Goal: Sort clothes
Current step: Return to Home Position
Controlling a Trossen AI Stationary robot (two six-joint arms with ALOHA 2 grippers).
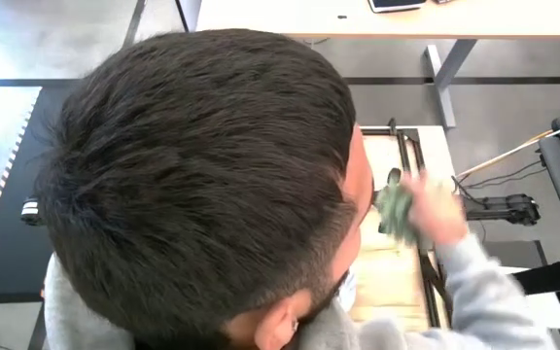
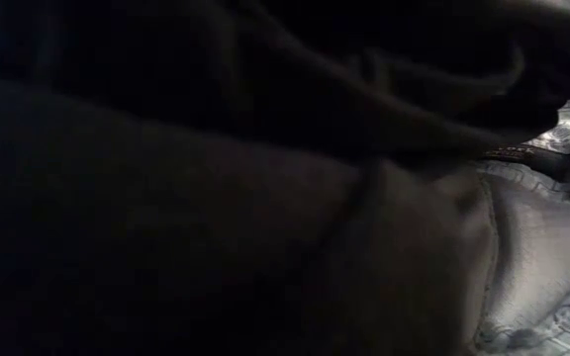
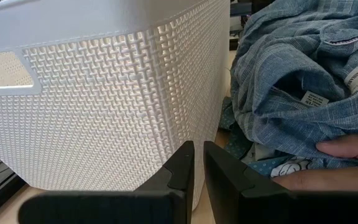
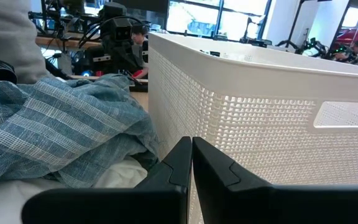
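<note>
From above, a person's head (image 1: pixel 197 185) fills most of the picture and hides nearly all of my left arm and much of the table (image 1: pixel 392 282). To the right of the head, the person's hand (image 1: pixel 440 214) in a grey sleeve (image 1: pixel 484 292) holds a small fuzzy green plant (image 1: pixel 395 209) over the wooden table top.

My left gripper (image 3: pixel 199 177) sits low by the table with its two dark fingers almost together, a thin gap between them, and nothing held. Just in front of it stands the white woven plastic basket (image 3: pixel 104 106), close enough to fill that half of the view. Beside the basket lies the pile of clothes: a light blue striped shirt (image 3: pixel 291 81) heaped on top, with a teal dotted piece (image 3: pixel 263 167) showing under it. A person's fingers (image 3: pixel 334 165) rest on the lower edge of that pile.

My right gripper (image 4: pixel 191 163) is fully closed, fingers pressed together and empty, also close to the basket (image 4: pixel 260 118). On its other side lies the same blue striped shirt (image 4: pixel 61 130) over a white cloth (image 4: pixel 17 196).

The table-level camera is covered by dark fabric (image 2: pixel 216 198), with a bit of pale patterned cloth (image 2: pixel 552 267) at its right edge.
</note>
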